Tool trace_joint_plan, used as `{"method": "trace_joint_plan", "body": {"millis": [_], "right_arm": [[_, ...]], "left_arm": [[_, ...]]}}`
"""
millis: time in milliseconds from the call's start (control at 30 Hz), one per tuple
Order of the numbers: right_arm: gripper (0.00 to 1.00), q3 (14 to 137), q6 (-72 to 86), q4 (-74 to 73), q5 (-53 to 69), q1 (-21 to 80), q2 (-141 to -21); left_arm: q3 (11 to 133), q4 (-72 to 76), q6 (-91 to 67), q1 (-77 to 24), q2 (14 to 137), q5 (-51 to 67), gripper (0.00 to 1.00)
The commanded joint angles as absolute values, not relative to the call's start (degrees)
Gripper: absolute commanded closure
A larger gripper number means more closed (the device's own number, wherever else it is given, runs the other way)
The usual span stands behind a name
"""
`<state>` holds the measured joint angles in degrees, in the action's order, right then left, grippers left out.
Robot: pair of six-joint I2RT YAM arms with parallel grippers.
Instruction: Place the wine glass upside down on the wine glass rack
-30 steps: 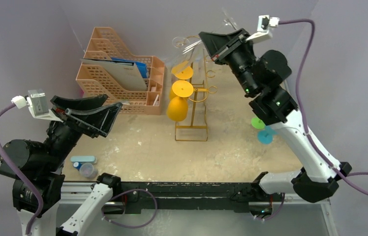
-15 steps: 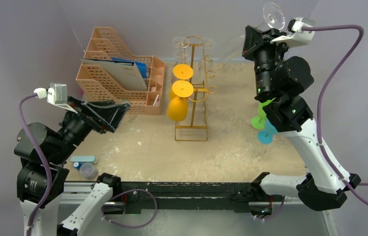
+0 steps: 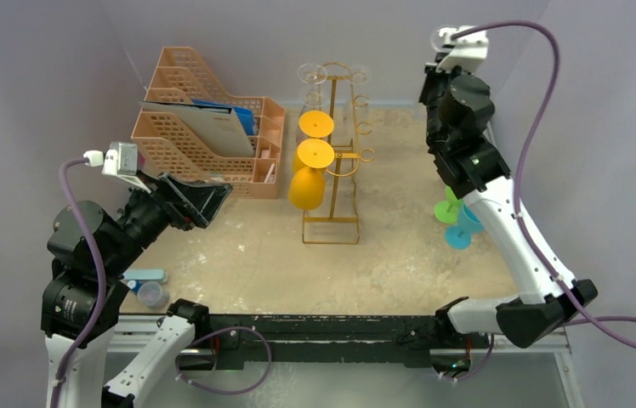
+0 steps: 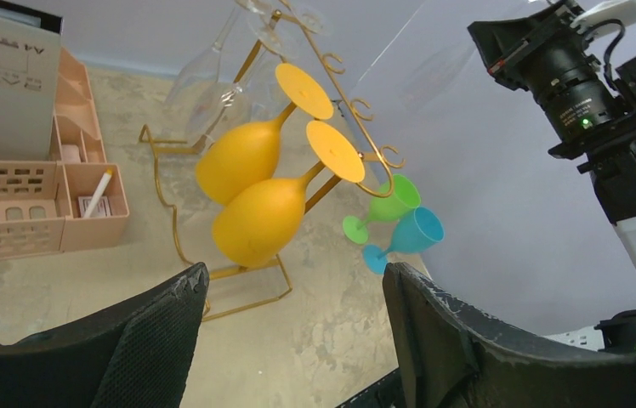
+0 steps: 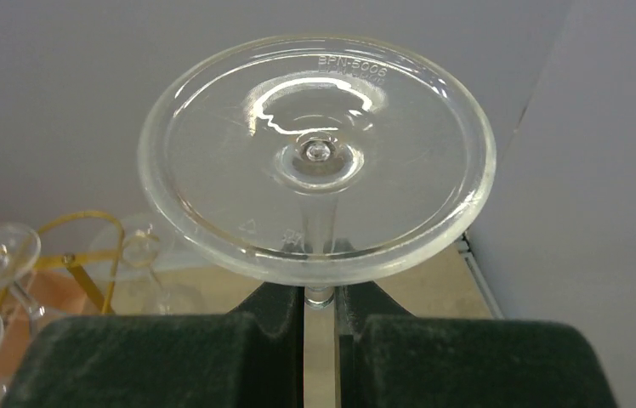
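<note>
A clear wine glass (image 5: 317, 153) is held by its stem in my right gripper (image 5: 320, 297), which is shut on it; the round foot faces the wrist camera and the bowl is hidden. In the top view the glass foot (image 3: 444, 36) shows high at the back right, to the right of the gold wire wine glass rack (image 3: 332, 170). Two orange glasses (image 3: 306, 187) hang upside down on the rack's left side, with clear glasses (image 3: 313, 73) near its top. My left gripper (image 3: 200, 200) (image 4: 293, 280) is open and holds nothing; it stands left of the rack (image 4: 174, 229) and faces it.
A peach lattice file organizer (image 3: 204, 127) with papers stands at the back left. A green glass (image 3: 446, 211) and a blue glass (image 3: 461, 234) sit on the table under the right arm. Small containers (image 3: 144, 285) lie at the near left edge. Walls close in behind and right.
My right arm has swung from the rack's top to the back right, carrying the clear glass. The left arm has shifted right and lower, its open gripper still toward the rack.
</note>
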<state>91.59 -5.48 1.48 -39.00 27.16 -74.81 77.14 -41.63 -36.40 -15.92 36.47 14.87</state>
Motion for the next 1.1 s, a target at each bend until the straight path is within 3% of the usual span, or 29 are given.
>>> {"method": "trace_joint_plan", "body": {"millis": [0,300,667,900,1067], "right_arm": [[1.00,89.3,-6.0,-4.4,-25.6,25.0,-75.8],[1.00,88.5,-2.7,-17.3,-13.4,23.0,-75.0],[1.00,91.1,-3.3,-22.3,6.9,16.3,-79.2],[1.00,88.2,-13.7,-19.8,23.1,13.2,-78.8],[1.00,91.9,-14.4,-20.9,27.9,10.1,-83.3]], "left_arm": [[75.1,-43.5,-36.4,-16.1,34.9,14.9,0.27],[70.3,-44.1,-36.1,-16.1,31.1,15.9,0.27],[65.1,-43.9,-34.0,-16.1,28.8,14.5,0.27],[64.2,-43.4,-33.3,-16.1,31.3,16.5,0.27],[64.0,-43.3,-32.0,-16.1,32.4,17.0,0.27]]}}
